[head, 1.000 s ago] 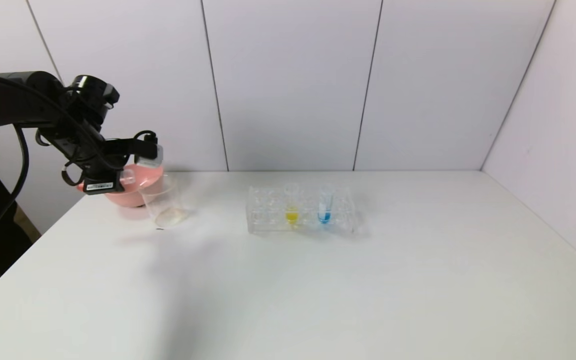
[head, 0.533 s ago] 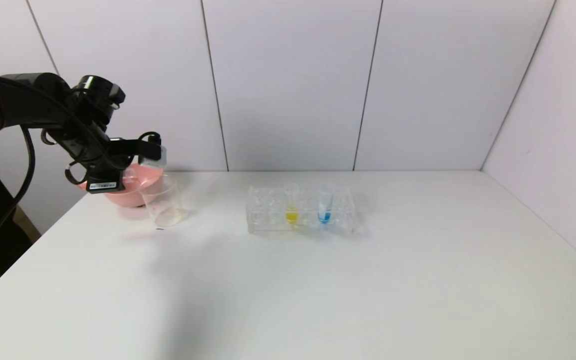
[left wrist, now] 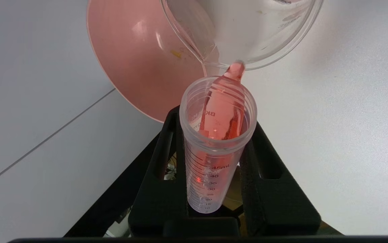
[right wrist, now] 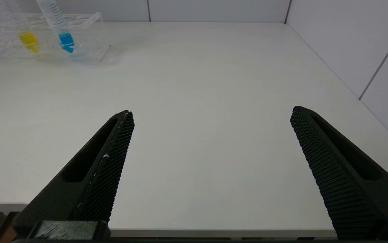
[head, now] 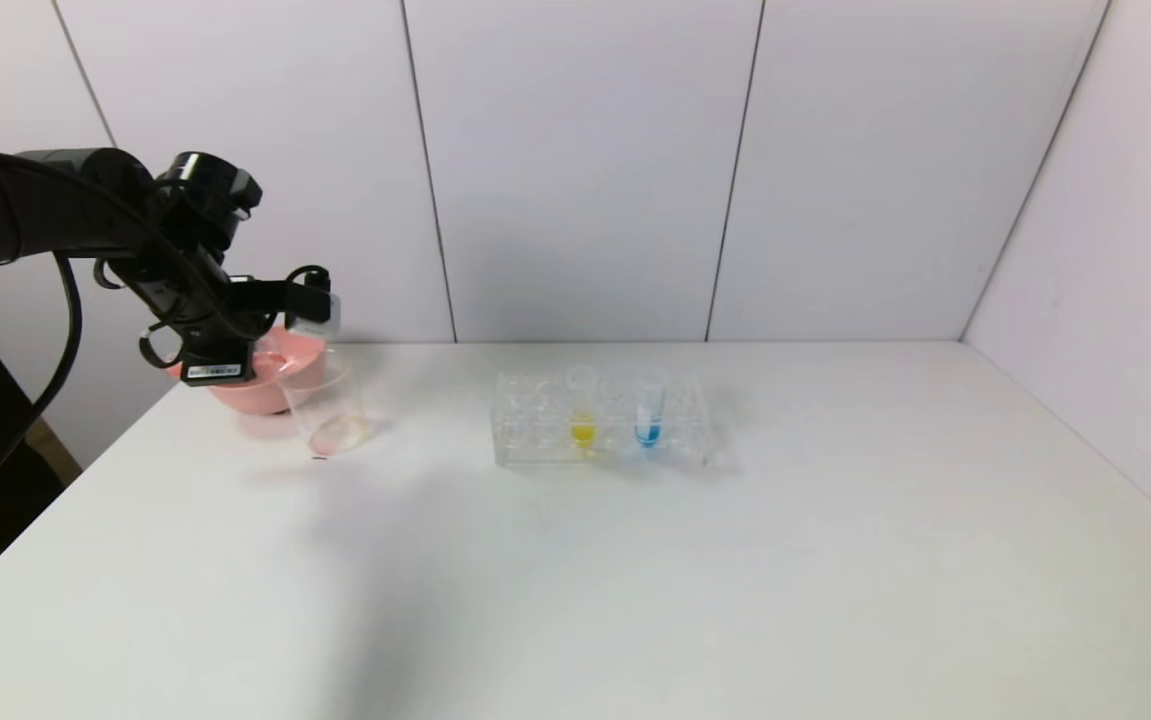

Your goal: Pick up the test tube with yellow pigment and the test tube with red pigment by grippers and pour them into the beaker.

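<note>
My left gripper (head: 293,300) is shut on the test tube with red pigment (left wrist: 218,135) and holds it tipped, mouth over the rim of the beaker (head: 327,405). In the left wrist view red liquid runs along the tube to its lip and drips into the beaker (left wrist: 254,37); the beaker's bottom still looks clear. The test tube with yellow pigment (head: 583,412) stands in the clear rack (head: 525,432) mid-table; it also shows in the right wrist view (right wrist: 25,33). My right gripper (right wrist: 210,114) is open and empty above the table's near edge, out of the head view.
A pink bowl (head: 250,390) sits just behind and to the left of the beaker, also in the left wrist view (left wrist: 140,64). A blue-liquid tube (head: 649,412) stands in the rack right of the yellow one. White walls close the table at back and right.
My left arm has shifted slightly right with the tube still tipped. The beaker's bottom still looks clear.
</note>
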